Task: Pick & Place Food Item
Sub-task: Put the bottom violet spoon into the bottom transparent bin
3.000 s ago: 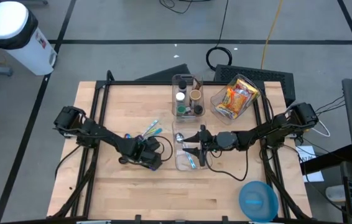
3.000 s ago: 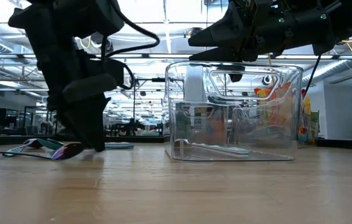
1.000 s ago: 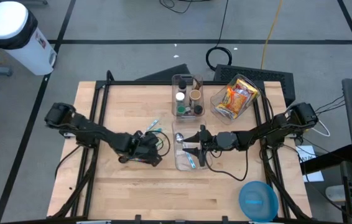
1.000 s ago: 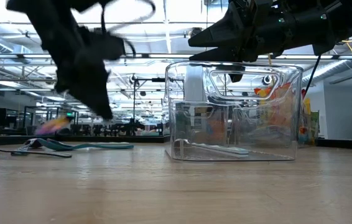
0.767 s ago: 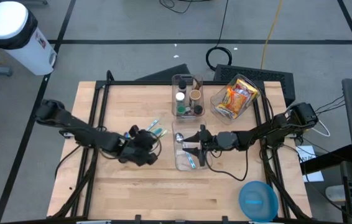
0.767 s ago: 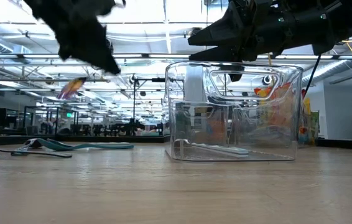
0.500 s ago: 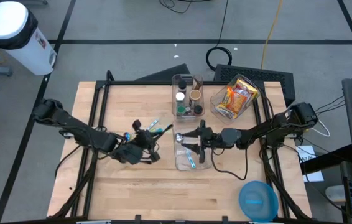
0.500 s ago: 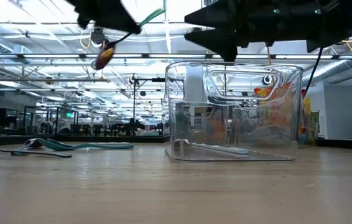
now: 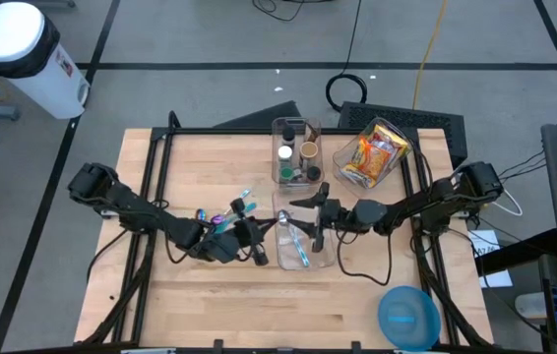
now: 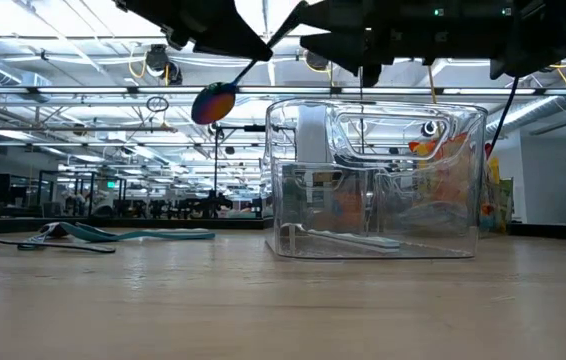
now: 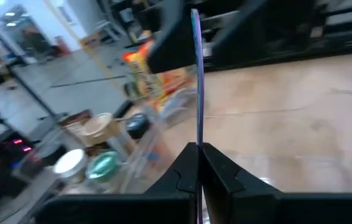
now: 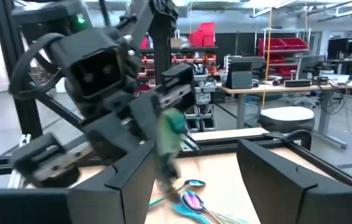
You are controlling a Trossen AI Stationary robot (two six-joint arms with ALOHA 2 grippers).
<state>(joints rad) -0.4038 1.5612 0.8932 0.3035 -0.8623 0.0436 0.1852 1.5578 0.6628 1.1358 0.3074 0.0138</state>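
My left gripper (image 9: pixel 256 238) is shut on a spoon with an iridescent bowl (image 10: pixel 215 102). It holds the spoon in the air just left of a clear bin (image 9: pixel 280 246), at about rim height. A teal-handled utensil (image 9: pixel 301 254) lies on the bin's floor. My right gripper (image 9: pixel 300 214) hovers open over the bin's far part, holding nothing. More iridescent and teal utensils (image 9: pixel 239 206) lie flat on the table left of the bin. Orange food packets (image 9: pixel 372 152) sit in a clear tub at the back right, untouched. My left gripper pinches the spoon's thin handle (image 11: pixel 196 134) between its two fingers; its wrist view shows the handle edge-on. The fingers come roughly level from the table's left. The spoon is lifted clear and slants, its bowl (image 10: pixel 215 102) lower and toward the table's left.
A clear organizer with small jars (image 9: pixel 296 152) stands behind the bin. A blue bowl (image 9: pixel 408 317) sits at the near right corner. The loose utensils (image 12: pixel 191 200) lie on the wood left of the bin. A black frame (image 9: pixel 151 167) edges the table.
My left gripper has risen with the spoon and gone right toward the bin, rolling its wrist from tipped down to nearly level. The spoon has climbed from low over the loose utensils to the bin's rim height. My right gripper has risen slightly and tipped upward.
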